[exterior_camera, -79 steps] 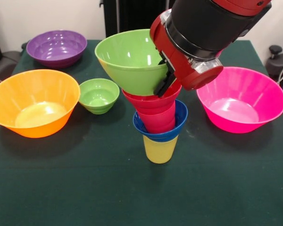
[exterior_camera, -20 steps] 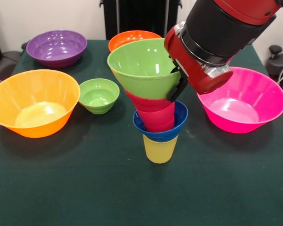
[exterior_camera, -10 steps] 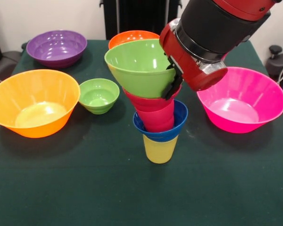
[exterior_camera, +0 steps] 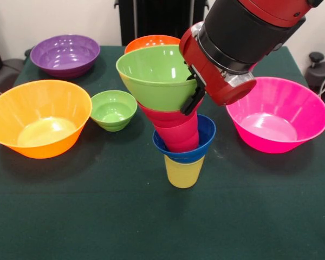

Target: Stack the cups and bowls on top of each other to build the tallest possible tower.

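Gripper (exterior_camera: 194,100) pinching the right rim of the medium green bowl (exterior_camera: 154,76); bowl tipped, sitting on the tower (exterior_camera: 181,143) mid-table; big pink bowl (exterior_camera: 276,116) right, small green bowl (exterior_camera: 113,109) left.

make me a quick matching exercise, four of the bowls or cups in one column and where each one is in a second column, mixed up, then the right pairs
Things:
1. medium green bowl
2. yellow cup
3. small green bowl
4. pink bowl

Places:
A. bottom of the tower, on the table
B. alone on the table, at the picture's right
C. top of the tower, at the gripper
D. on the table, between the large orange-yellow bowl and the tower

Pairs: 1-C, 2-A, 3-D, 4-B
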